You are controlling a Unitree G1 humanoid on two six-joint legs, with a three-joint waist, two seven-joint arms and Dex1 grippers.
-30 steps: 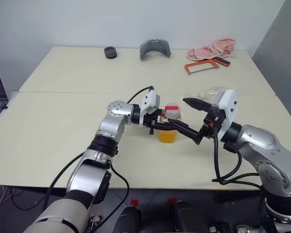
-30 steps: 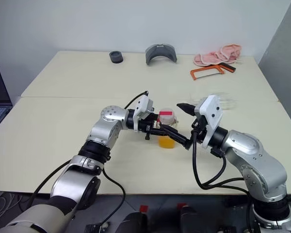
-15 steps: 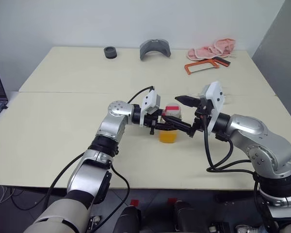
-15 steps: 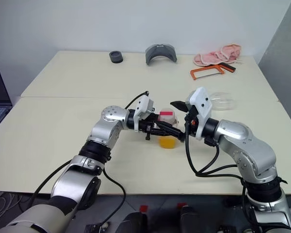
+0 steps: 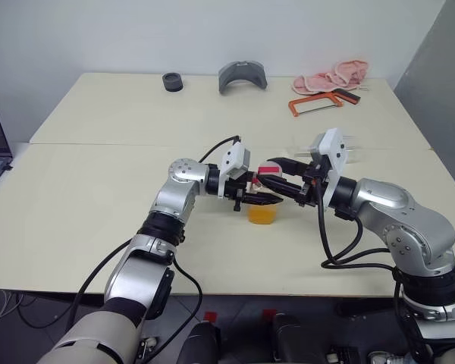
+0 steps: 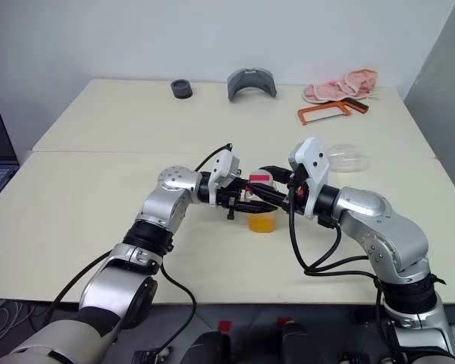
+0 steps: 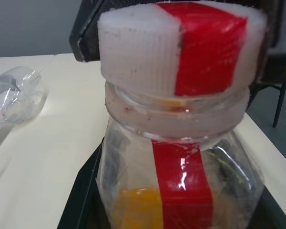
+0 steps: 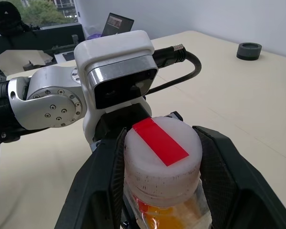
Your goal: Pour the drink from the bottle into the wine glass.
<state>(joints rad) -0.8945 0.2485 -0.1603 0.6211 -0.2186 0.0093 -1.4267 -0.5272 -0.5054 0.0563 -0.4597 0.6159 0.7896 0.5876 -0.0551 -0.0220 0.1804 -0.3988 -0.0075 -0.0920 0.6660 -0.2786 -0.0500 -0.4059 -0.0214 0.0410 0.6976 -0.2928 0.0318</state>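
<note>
Small clear plastic bottle (image 5: 264, 199) of orange drink (image 5: 262, 213), mid-table: clenched in left gripper (image 5: 259, 199), white-and-red cap (image 8: 162, 151) on, right gripper (image 8: 162, 191) straddling it, grip unconfirmed; clear wine glass (image 6: 347, 158) lying unfilled beyond.

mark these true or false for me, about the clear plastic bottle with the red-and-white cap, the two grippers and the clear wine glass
1. The left gripper is shut on the clear plastic bottle with orange drink. True.
2. The red-and-white cap is already off the bottle. False: it sits on the neck.
3. The right gripper has its black fingers on either side of the cap. True.
4. The clear stemmed wine glass stands upright next to the bottle. False: it lies on its side on the cream table, behind the right arm.
5. An orange-framed hacksaw lies at the far side of the table. True.
</note>
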